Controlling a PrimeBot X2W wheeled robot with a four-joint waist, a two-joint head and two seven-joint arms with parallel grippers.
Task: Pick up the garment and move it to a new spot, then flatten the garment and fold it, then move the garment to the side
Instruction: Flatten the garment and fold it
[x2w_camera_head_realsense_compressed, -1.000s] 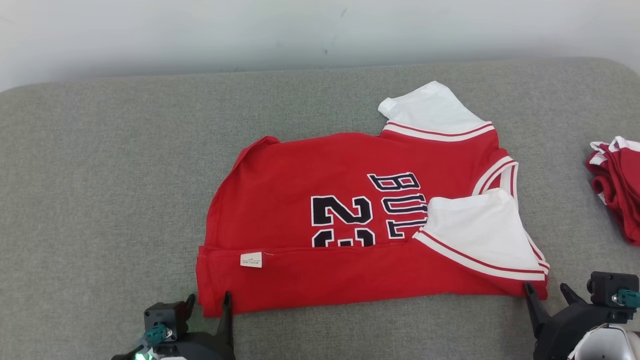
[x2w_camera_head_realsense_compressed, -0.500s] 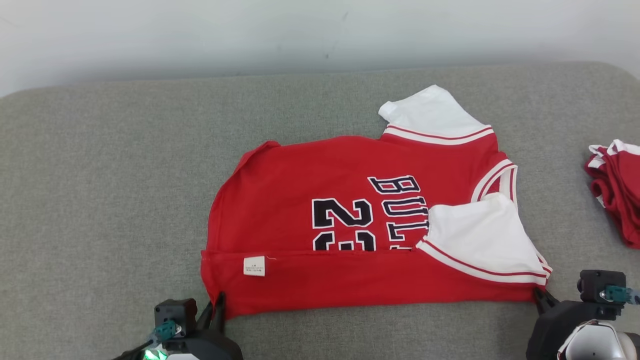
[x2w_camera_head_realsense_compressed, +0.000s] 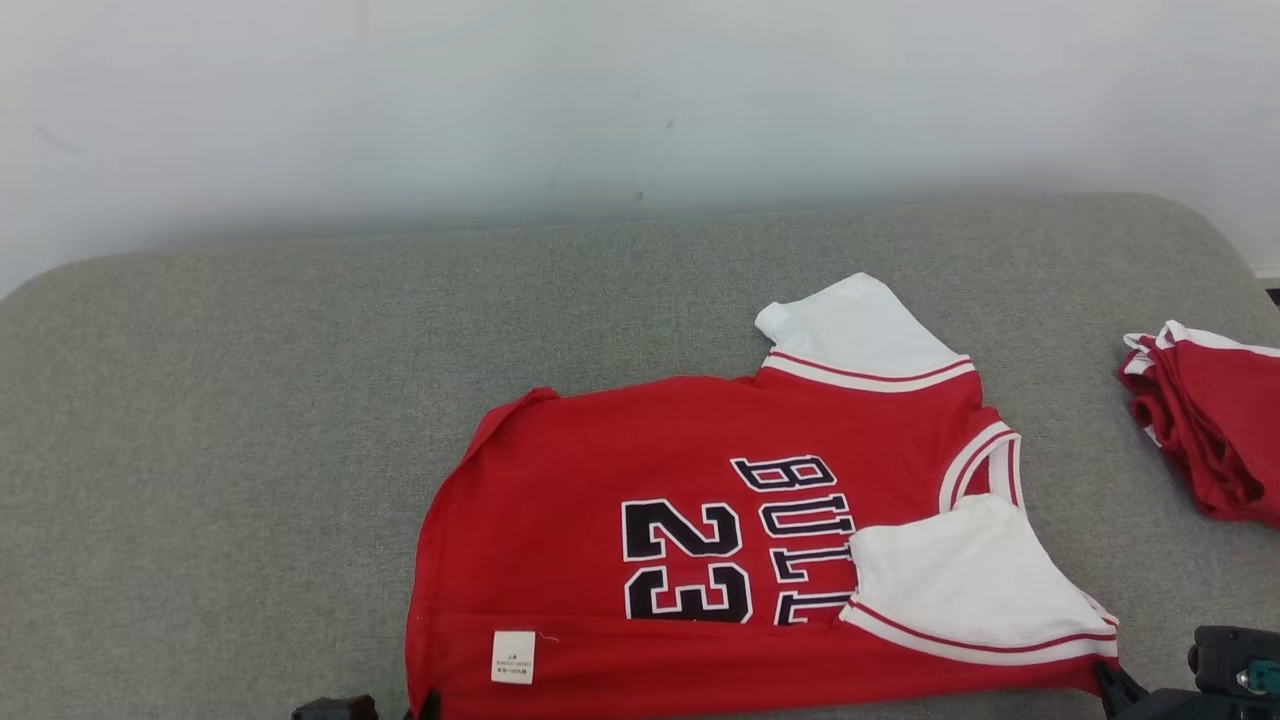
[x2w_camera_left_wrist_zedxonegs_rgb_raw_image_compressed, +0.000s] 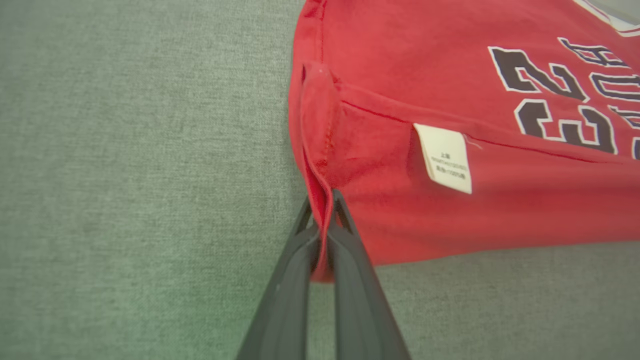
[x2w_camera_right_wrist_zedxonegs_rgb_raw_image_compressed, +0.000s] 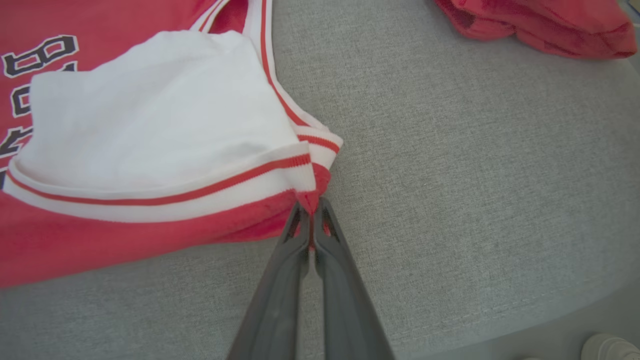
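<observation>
Grey counter carries the red "23" garment, lying flat with its near long edge folded over and one white sleeve turned onto the chest. A pile of red-and-white clothes sits well apart, off the garment's collar end. Left pincer is clamped on the garment's near hem corner, and right pincer is clamped on its near shoulder corner below the sleeve. A white label sits on the fold, near the hem corner.
</observation>
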